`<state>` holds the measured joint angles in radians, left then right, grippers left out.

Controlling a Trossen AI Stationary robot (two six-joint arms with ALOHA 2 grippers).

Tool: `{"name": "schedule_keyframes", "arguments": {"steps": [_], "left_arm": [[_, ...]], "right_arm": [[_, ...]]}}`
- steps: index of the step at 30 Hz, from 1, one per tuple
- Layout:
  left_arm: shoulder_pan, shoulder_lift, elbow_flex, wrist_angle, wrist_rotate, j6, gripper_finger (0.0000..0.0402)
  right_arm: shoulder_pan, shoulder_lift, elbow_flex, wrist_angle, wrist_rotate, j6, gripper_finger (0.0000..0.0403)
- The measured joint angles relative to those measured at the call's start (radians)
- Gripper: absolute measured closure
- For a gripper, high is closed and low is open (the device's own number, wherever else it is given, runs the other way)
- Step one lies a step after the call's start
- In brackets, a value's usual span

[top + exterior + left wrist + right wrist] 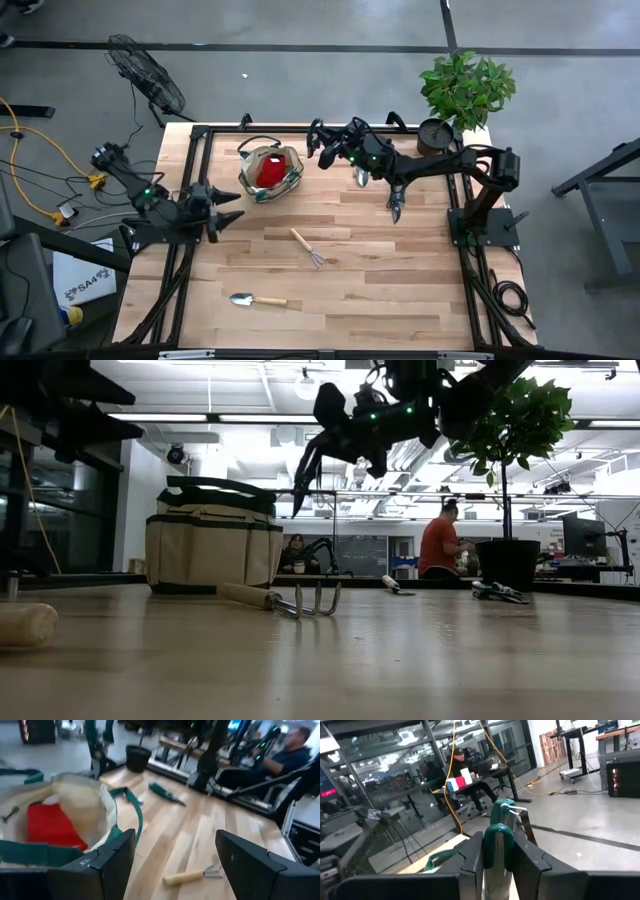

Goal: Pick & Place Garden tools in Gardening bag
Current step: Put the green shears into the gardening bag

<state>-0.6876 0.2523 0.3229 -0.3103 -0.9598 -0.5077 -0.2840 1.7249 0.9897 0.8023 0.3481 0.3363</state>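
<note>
A trowel lies nearest, the hand rake beyond it toward the gardening bag. Left gripper, fingers spread, waits beside the bag; right gripper pinches green-handled shears just beside it.

Right arm stretched out from its base across far side of table, right gripper raised well above surface, fingers clamped on green-handled shears (tips down). Left arm raised at left edge, left gripper spread wide, holding nothing.
</note>
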Motion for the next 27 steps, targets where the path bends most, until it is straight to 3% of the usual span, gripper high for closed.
{"name": "schedule_keyframes", "arguments": {"steps": [7,16,27], "left_arm": [[0.0,-0.153,-0.109,-0.008,-0.148,0.027,0.0132],[0.0,-0.172,-0.138,-0.053,-0.234,0.025,0.0132],[0.0,-0.172,-0.138,-0.059,-0.142,0.03,0.0132]], "right_arm": [[-0.008,0.0,0.0,0.001,-0.01,0.001,0.034],[-0.018,0.0,0.0,0.01,-0.028,0.008,0.034],[-0.011,0.024,0.0,0.05,-0.039,0.009,0.034]]}}
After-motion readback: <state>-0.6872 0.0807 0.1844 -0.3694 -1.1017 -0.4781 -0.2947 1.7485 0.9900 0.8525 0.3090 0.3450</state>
